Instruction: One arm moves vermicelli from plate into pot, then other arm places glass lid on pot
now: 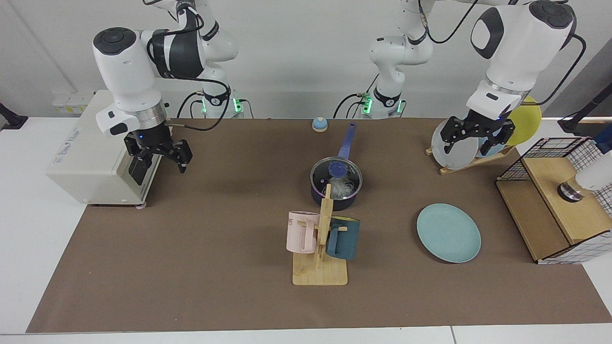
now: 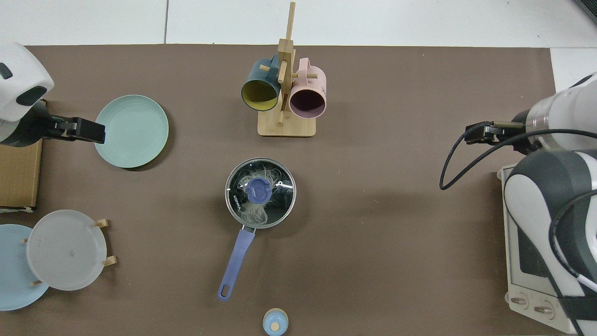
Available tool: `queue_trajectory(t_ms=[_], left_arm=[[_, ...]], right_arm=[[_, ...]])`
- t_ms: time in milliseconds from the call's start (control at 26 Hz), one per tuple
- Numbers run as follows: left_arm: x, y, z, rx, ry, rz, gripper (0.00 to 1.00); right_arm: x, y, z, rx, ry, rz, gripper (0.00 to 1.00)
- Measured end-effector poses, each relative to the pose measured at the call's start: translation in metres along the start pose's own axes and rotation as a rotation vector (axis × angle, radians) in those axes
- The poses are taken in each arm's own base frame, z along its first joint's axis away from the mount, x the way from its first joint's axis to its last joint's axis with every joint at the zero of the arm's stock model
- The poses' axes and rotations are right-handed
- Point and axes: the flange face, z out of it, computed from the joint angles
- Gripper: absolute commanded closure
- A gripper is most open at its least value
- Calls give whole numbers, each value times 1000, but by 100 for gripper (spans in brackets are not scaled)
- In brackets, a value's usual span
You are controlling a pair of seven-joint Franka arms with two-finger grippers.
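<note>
Vermicelli (image 2: 254, 212) shows blurred through glass lid (image 2: 260, 192) on pot (image 1: 335, 200).

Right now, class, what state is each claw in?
Left claw: open, empty, high above the table by the green plate.
Right claw: open, empty, in front of the oven.

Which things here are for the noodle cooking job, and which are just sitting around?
For the job: the noodles, inside the pot; the glass lid, on the pot; the green plate, now bare.

Just sitting around: the mug stand with a pink mug and a dark mug; the toaster oven; the plate rack; the wire basket; the small bell.
</note>
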Motion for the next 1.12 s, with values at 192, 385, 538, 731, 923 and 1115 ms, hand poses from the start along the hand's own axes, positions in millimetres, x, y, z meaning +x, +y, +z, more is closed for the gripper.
queue_trajectory(t_ms=[192,385,538,731,923,1115], left_arm=[[0,1,0,0,0,1,0],[0,0,0,0,0,1,0],[0,0,0,0,0,1,0],[0,0,0,0,0,1,0],[0,0,0,0,0,1,0],[0,1,0,0,0,2,0]], right_arm=[[-26,3,8,-2,-30,-7,1],[-34,7,6,-1,-33,-3,1],[-31,13,-1,2,-16,9,1],[-21,17,-15,3,3,20,1],[-11,16,-21,2,6,22,1],[-8,16,-25,0,3,23,1]])
